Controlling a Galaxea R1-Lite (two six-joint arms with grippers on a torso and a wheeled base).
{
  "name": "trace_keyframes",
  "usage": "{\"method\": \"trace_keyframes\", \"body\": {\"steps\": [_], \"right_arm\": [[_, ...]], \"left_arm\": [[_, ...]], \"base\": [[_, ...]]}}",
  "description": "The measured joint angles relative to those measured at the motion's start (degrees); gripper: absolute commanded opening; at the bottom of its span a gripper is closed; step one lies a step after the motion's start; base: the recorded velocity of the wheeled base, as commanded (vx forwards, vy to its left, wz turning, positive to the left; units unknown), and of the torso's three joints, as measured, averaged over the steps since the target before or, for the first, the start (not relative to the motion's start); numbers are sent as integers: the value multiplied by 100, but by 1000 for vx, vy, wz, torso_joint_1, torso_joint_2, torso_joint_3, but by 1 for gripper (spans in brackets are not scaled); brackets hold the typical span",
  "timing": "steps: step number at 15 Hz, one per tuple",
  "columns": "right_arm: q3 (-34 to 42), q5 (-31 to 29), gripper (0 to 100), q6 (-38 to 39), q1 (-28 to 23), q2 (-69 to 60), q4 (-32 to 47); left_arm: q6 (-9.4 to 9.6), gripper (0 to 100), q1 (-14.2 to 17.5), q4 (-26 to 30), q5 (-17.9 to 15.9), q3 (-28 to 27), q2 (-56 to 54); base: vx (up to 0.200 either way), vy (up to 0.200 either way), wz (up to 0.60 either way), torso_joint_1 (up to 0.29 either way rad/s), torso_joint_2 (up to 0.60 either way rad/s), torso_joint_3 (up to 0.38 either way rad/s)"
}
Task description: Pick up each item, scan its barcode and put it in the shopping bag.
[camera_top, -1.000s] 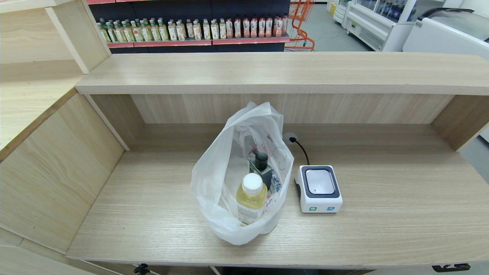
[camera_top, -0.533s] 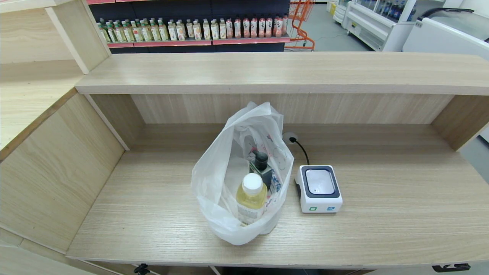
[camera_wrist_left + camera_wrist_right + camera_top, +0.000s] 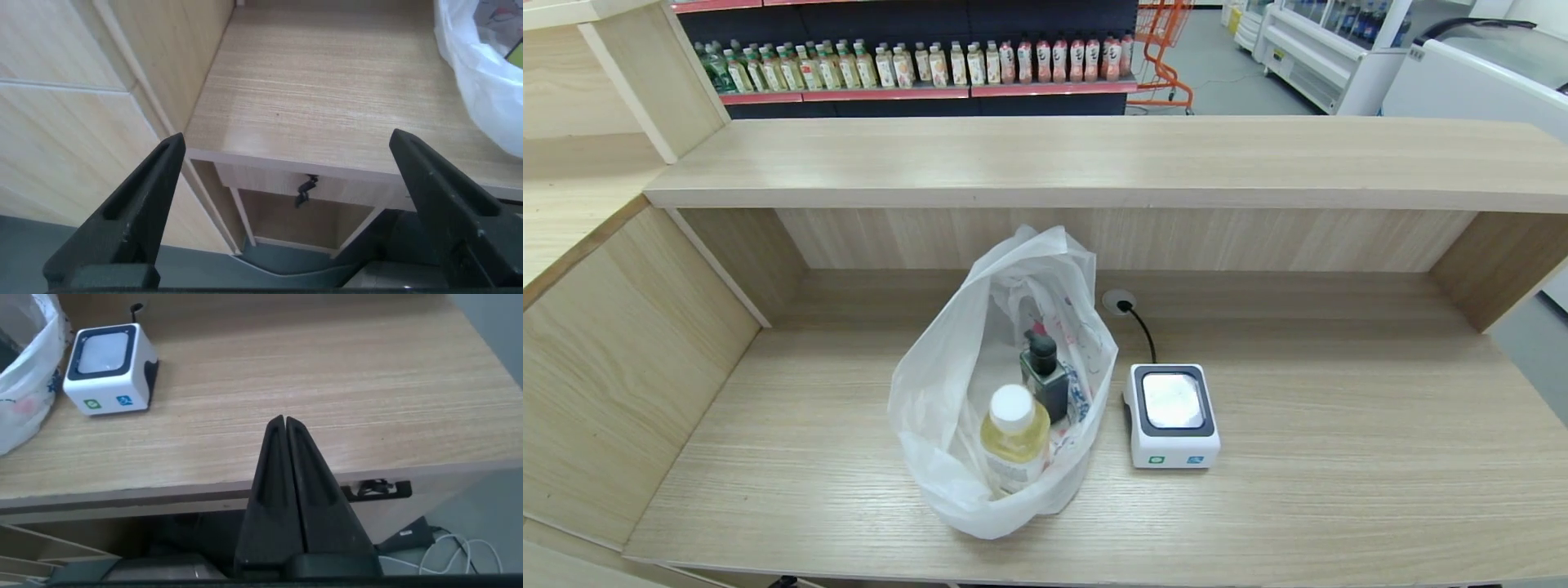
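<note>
**Two bottles standing in the bag, both grippers holding nothing**

The white plastic shopping bag (image 3: 947, 408) is standing open in the lower middle of the head view, on the wooden counter (image 3: 1339, 457). Inside it, a yellow bottle with a white cap (image 3: 1013, 433) is standing upright at the front. A dark pump bottle (image 3: 1044, 377) is standing just behind it. The barcode scanner (image 3: 1173, 416) is sitting just beside the bag, on its right in the frame, and its black cable (image 3: 1141, 328) is running up to a hole in the counter.

The left gripper (image 3: 286, 204) is hanging low near the counter's front edge with its fingers spread wide and gripping nothing. The right gripper (image 3: 283, 425) is hanging at the front edge too, with its fingers pressed together and nothing between them.

I am judging that the bag film is thin, soft and slippery, so it is best taken at its rim. The bottles are looking smooth and rather heavy with liquid. Each is better gripped around the body, not by the cap or the pump head.
</note>
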Motion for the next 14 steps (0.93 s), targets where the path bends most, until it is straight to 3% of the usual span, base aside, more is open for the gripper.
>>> {"method": "trace_keyframes", "body": {"steps": [4,7,14], "right_arm": [[0,2,0,-2,-9,0,0],[0,2,0,-2,0,2,0],[0,0,0,0,0,7,2]], "left_arm": [[0,100,-11,1,-5,0,0],[2,100,-11,0,-5,0,0],[-5,100,0,1,-5,0,0]], "base": [[0,0,0,0,0,0],[200,0,0,-4,-1,1],[0,0,0,0,0,0]]}}
